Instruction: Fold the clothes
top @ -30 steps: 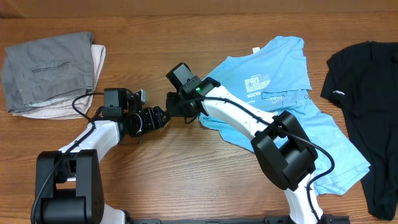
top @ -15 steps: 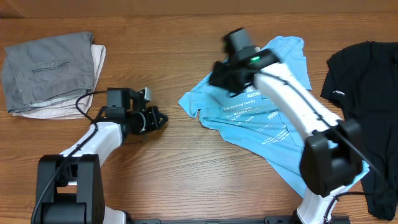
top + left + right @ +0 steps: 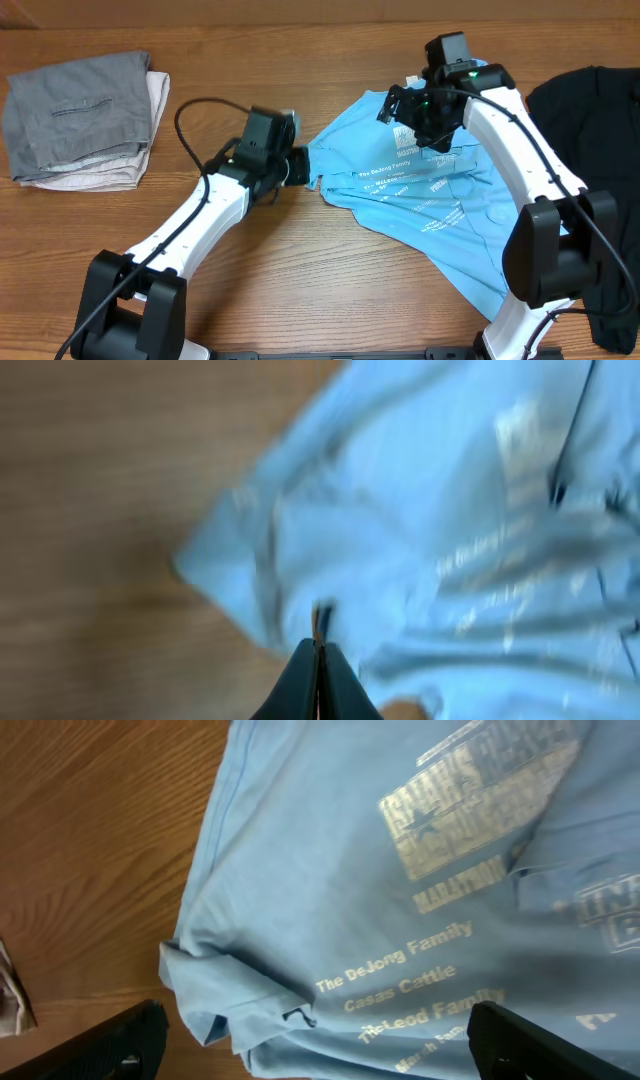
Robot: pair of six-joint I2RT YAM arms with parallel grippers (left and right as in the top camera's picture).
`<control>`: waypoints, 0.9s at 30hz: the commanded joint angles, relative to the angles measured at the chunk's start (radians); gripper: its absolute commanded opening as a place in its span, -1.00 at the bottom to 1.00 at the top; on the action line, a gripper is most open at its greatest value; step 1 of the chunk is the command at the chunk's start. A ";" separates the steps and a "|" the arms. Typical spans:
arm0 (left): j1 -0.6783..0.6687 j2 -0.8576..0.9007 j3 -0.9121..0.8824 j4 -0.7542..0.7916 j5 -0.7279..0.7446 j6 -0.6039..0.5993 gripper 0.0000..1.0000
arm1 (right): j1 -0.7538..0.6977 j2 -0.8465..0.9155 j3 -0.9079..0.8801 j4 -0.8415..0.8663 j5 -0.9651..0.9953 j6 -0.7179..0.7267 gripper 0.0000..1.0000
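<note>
Overhead: the T-shirt (image 3: 430, 200) lies crumpled on the table (image 3: 300, 290), centre-right, print up, between a grey pile (image 3: 80, 120) and a black garment (image 3: 590, 150). My left gripper (image 3: 297, 166) is at its left edge. The right gripper (image 3: 415, 115) hangs over its upper part.

Left wrist, blurred: fingers (image 3: 300, 682) together at the T-shirt's edge; I can't tell if cloth is caught.

Right wrist: fingers (image 3: 115, 1042) wide apart above the print.

The T-shirt (image 3: 330, 870) under me is soft matt cloth, print faintly shiny; the table (image 3: 90, 840) at ten o'clock is smooth, grained wood.
</note>
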 commanded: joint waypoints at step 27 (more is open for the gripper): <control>-0.007 0.360 0.016 0.142 -0.042 -0.052 -0.92 | 0.001 -0.008 0.003 0.005 -0.001 -0.007 1.00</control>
